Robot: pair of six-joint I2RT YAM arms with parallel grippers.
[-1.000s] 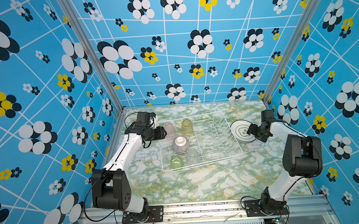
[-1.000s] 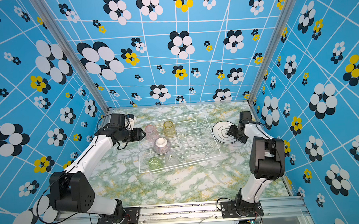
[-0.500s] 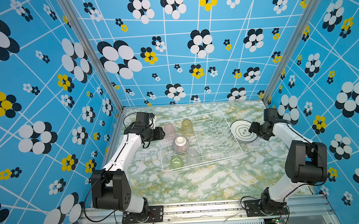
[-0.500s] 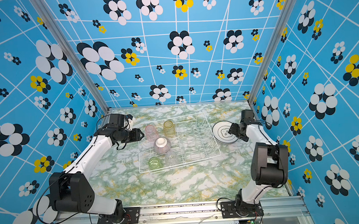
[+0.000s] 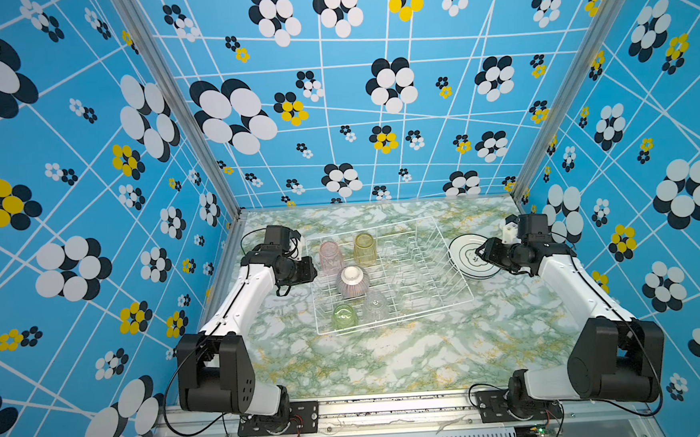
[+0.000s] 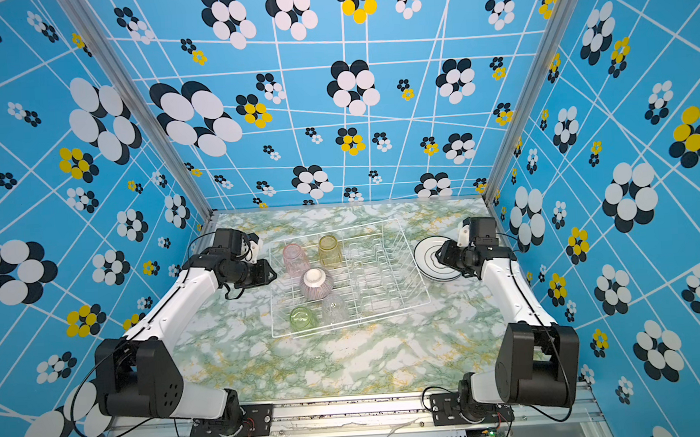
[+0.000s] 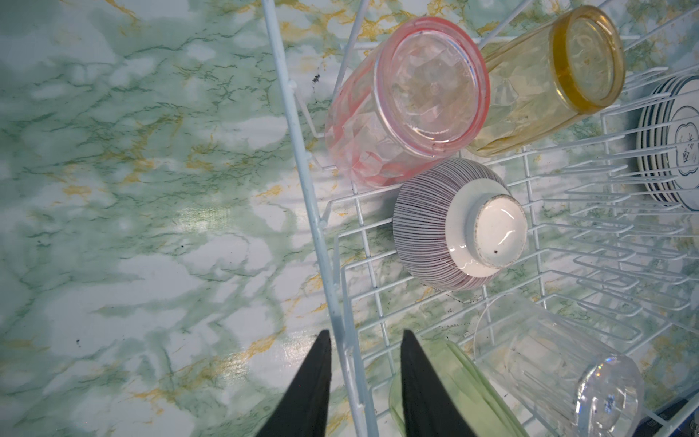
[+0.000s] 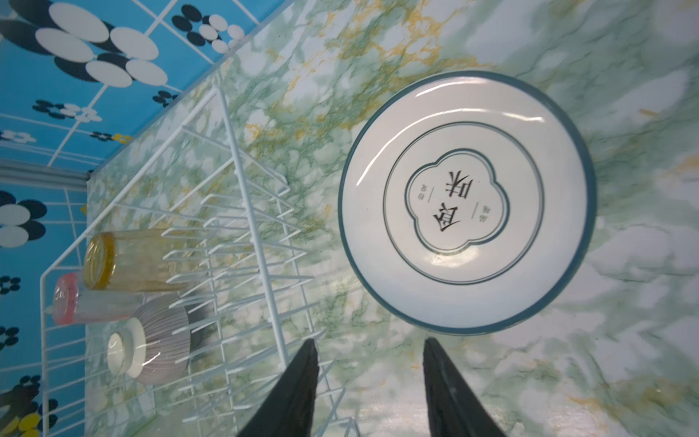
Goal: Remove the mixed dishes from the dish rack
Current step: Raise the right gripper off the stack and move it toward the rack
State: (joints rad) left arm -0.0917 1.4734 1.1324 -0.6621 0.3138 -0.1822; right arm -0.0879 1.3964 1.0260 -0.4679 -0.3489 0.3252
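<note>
1. Left gripper (image 7: 365, 335): jaws narrow but apart, straddling the left rim wire of the dish rack (image 7: 302, 162). One jaw is right at the wire, the other is clear of it, and nothing is clamped.
2. Just inside that rim, at the rack's near-left corner: green tumbler (image 5: 343, 316), base up, with the clear tumbler (image 7: 548, 363) beside it, also base up.
3. Next out, mid left half of the rack: pink-striped bowl (image 7: 454, 223), upside down, white foot on top.
4. Rack's far-left corner: pink tumbler (image 7: 408, 98) and yellow tumbler (image 7: 541, 75), side by side, bases up. The bowl is just beside the pink one.
5. Rack's right half: rows of upright dividers (image 5: 417, 261).
6. Right gripper (image 8: 368, 340): jaws moderately apart and empty, over bare bench (image 5: 390, 362), tips just short of the plates' rim.
7. Plates (image 8: 465, 200): flat stack on the bench just outside the rack's right side, near the bench's right edge. White, dark green rims, black characters in the centre.
8. The rack sits skewed on the bench's far half, between the two arms.
</note>
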